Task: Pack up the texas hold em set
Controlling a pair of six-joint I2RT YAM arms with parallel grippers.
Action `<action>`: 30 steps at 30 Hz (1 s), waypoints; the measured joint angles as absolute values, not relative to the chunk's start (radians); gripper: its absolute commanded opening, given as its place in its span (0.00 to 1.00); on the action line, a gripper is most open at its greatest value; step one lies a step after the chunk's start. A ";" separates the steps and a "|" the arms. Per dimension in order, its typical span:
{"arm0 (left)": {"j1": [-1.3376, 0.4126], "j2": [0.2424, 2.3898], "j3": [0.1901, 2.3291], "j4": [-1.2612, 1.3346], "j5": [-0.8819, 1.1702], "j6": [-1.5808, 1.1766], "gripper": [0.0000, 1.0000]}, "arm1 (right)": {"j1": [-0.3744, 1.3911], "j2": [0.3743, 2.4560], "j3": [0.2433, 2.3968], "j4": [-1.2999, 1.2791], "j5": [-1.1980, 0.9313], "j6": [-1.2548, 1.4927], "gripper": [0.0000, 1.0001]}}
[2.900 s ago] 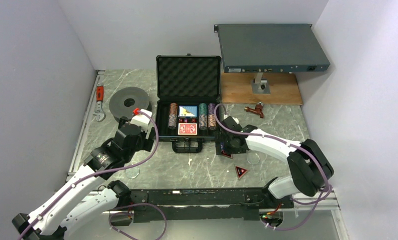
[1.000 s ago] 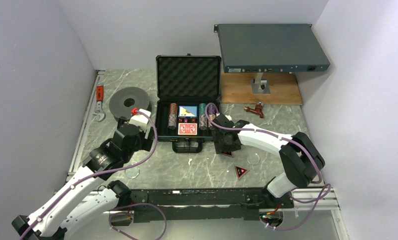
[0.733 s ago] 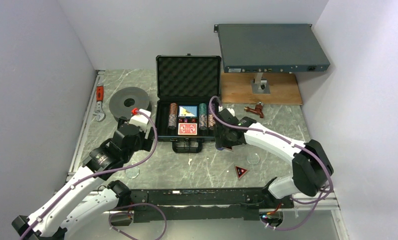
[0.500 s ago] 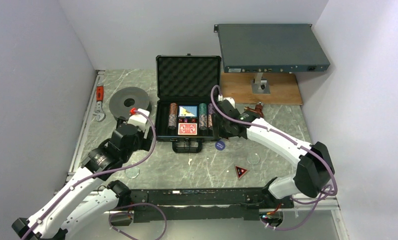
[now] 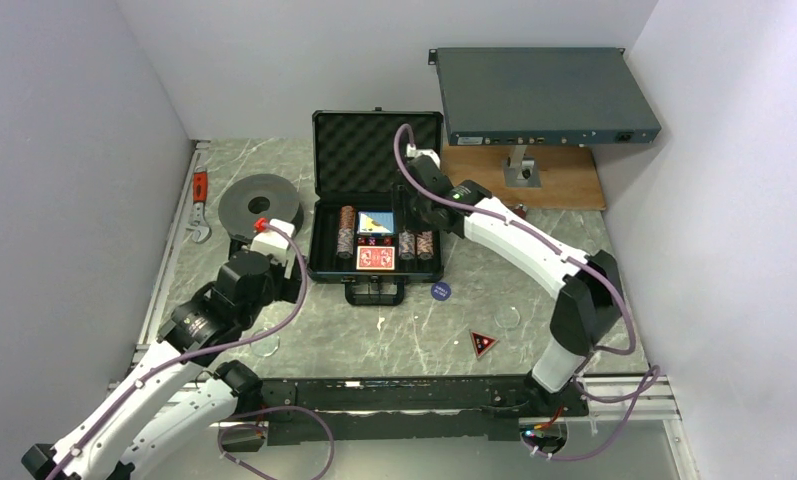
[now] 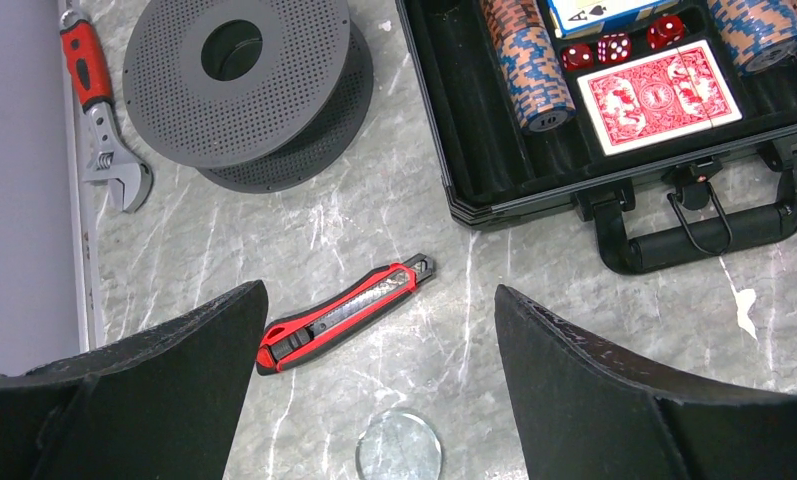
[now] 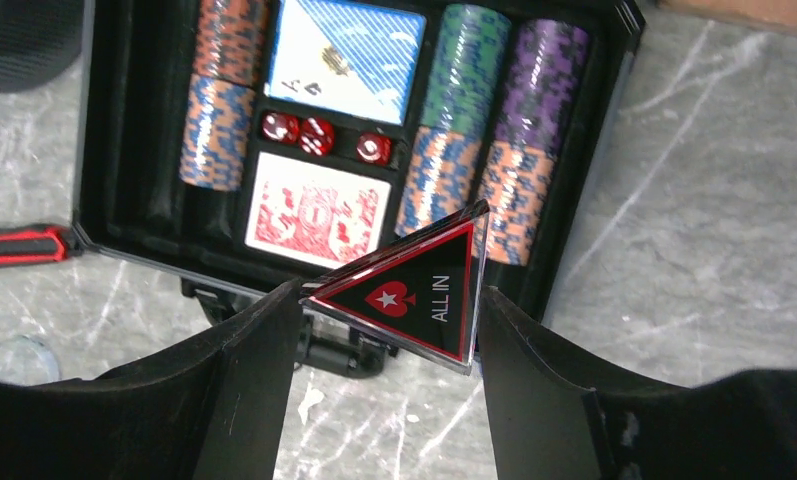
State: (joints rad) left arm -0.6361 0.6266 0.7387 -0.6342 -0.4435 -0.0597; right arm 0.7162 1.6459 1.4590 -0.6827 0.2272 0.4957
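The black briefcase [image 5: 317, 245] sits open at the centre of the overhead view, on the marble table [image 5: 404, 340], with its foam-lined lid [image 5: 377, 150] standing up at the far side. The right wrist view counts what is in it: three columns of striped chips [image 7: 219, 100], one blue deck [image 7: 344, 55], one red deck [image 7: 317, 210] and three red dice [image 7: 317, 135] between the decks. There are two red-black triangles. The first triangular marker [image 7: 414, 285], printed "ALL IN", is pinched edge to edge between the fingers of the right gripper [image 7: 392, 292] above the case's near edge, and only the right wrist view shows it. The second triangular marker [image 5: 483, 344] lies on the table at lower right of the case, with one blue round button [image 5: 440, 291] between it and the case; only the overhead view shows these two. The left gripper [image 6: 379, 300] hangs with its fingers spread wide and nothing between them, left of the case handle [image 6: 709, 225]. Its view shows one red box cutter [image 6: 346, 312] and one clear disc [image 6: 399, 447], besides a grey spool [image 6: 244, 85] and a red-handled wrench [image 6: 99, 110]. A grey rack box [image 5: 544, 95] fills the upper right of the overhead view.
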 measured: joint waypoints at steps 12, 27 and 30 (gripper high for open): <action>-0.636 0.603 0.736 -0.633 -0.454 -0.060 0.90 | 0.717 1.883 1.700 -0.675 0.191 0.620 0.29; -0.621 0.585 0.723 -0.632 -0.449 -0.059 0.89 | 0.717 2.056 1.840 -0.701 0.262 1.011 0.23; -0.614 0.586 0.723 -0.632 -0.442 -0.059 0.89 | 0.717 2.065 1.840 -0.703 0.267 1.060 0.23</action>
